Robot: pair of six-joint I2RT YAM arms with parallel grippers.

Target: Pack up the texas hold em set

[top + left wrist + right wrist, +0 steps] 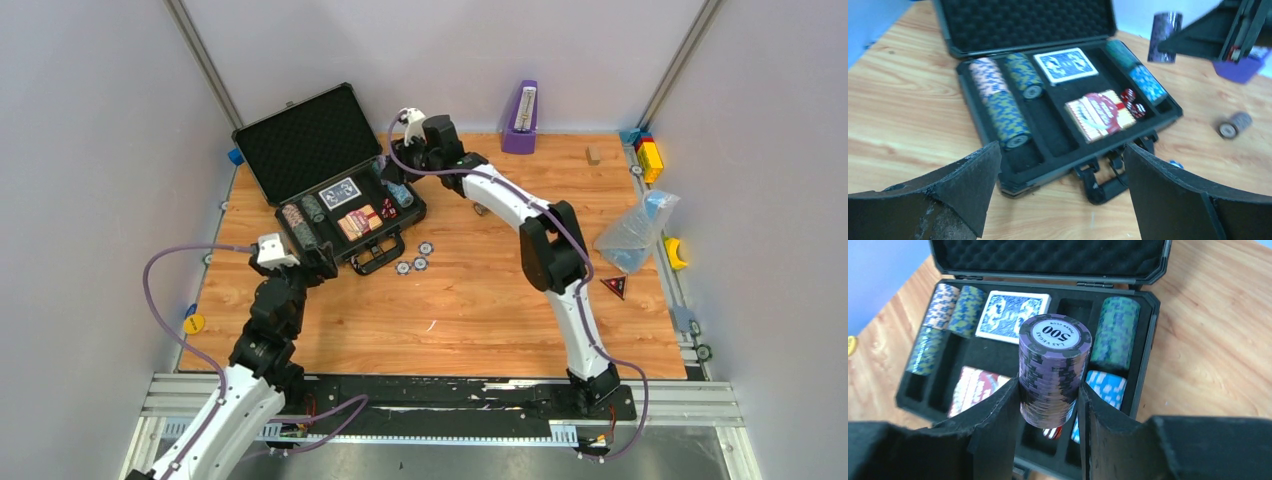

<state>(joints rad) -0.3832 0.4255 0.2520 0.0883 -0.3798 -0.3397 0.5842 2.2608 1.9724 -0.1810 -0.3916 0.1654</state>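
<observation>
The dark grey briefcase (262, 150) lies open at the table's far left, lid up. Its tray holds striped chip rolls (1007, 114), a blue card deck (1065, 65), a red deck (1100, 112) and red dice (1132, 102). My right gripper (1050, 405) is shut on a purple chip roll (1054, 370) marked 500, held upright above the tray's right side (397, 160). My left gripper (1060, 160) is open and empty, well above the table by the case's front left corner. Three poker chips (420, 263) and one loose chip roll (1234, 125) lie on the table.
A purple metronome (521, 118) stands at the back. A wooden block (593, 155), coloured toy blocks (648, 152), a clear plastic bag (635, 232) and a red triangle (613, 287) sit along the right edge. A yellow disc (193, 323) lies off the left edge.
</observation>
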